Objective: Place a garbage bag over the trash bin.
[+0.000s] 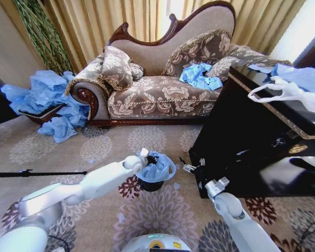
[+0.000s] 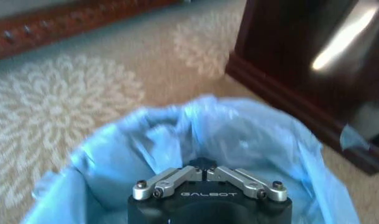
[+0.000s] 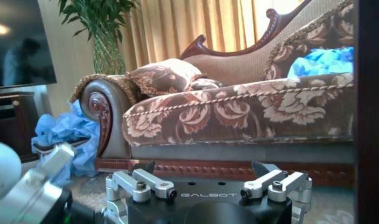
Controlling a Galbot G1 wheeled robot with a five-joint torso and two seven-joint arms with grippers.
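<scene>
The black trash bin point(image 1: 150, 184) stands on the patterned carpet with the light blue garbage bag point(image 1: 158, 167) spread over its mouth and draped down its rim. My left gripper point(image 1: 143, 154) sits at the bin's left rim. In the left wrist view this gripper point(image 2: 205, 164) is shut, its tip pointing down into the bag's lining point(image 2: 239, 135); I cannot see whether a fold is pinched. My right gripper point(image 1: 188, 167) hangs just right of the bin by the dark table's corner. It is open point(image 3: 202, 169) with nothing between its fingers.
A dark glossy table point(image 1: 241, 142) stands close on the bin's right, with a white handled bag point(image 1: 289, 92) on top. The sofa point(image 1: 163, 94) is behind, carrying blue bags point(image 1: 199, 76). Heaped blue bags point(image 1: 47, 100) lie at the left, and a black rod point(image 1: 37, 173) lies on the carpet.
</scene>
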